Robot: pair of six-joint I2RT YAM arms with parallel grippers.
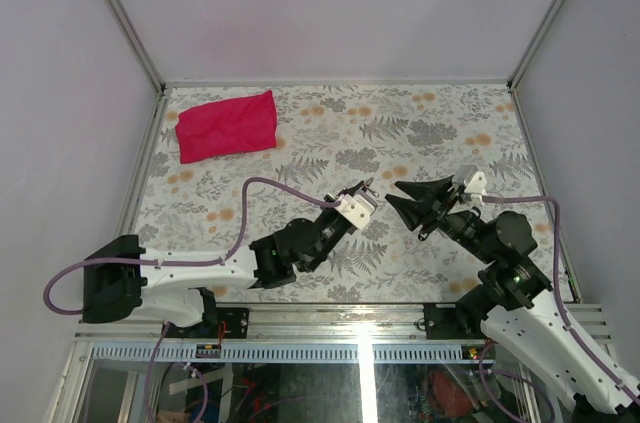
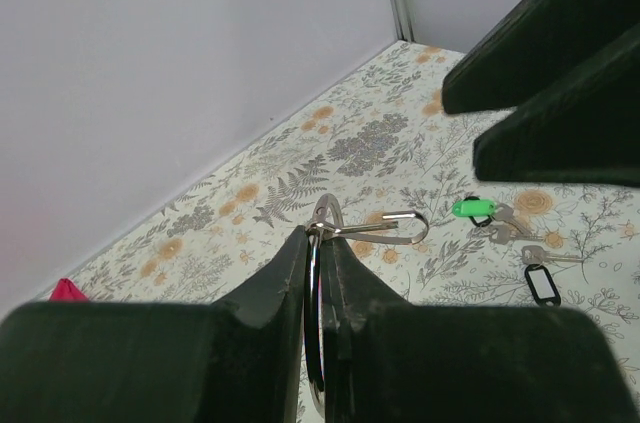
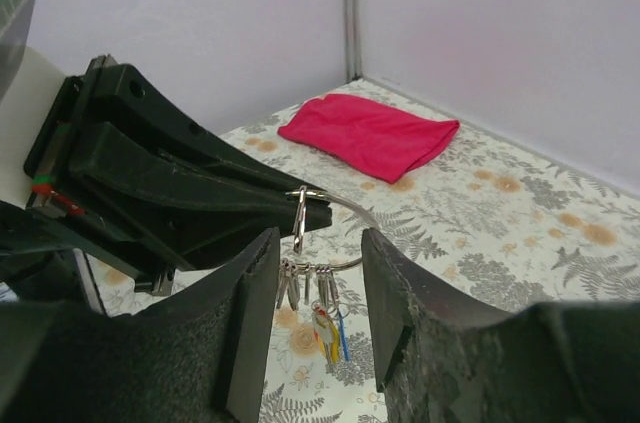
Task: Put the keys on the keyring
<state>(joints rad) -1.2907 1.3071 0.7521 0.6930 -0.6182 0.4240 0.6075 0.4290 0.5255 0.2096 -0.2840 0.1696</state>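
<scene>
Setting: robot test cell, laboratory type.
Evidence: plain panel walls (image 1: 340,3); aluminium corner posts (image 1: 118,13); arm mounting rail (image 1: 350,319); exposed cabling (image 1: 244,205).

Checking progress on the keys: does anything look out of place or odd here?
A green-tagged key and a black-tagged key lie loose on the table, off the keyring that the left pincer clamps.

left arm (image 1: 185,278): white shells, black joints | right arm (image 1: 545,328): same white and black | cables (image 1: 245,205): purple, one per arm | fingers (image 3: 240,323): matte black wedges, grainy | left gripper (image 3: 315,213): red-green mark on its body, possibly a label
</scene>
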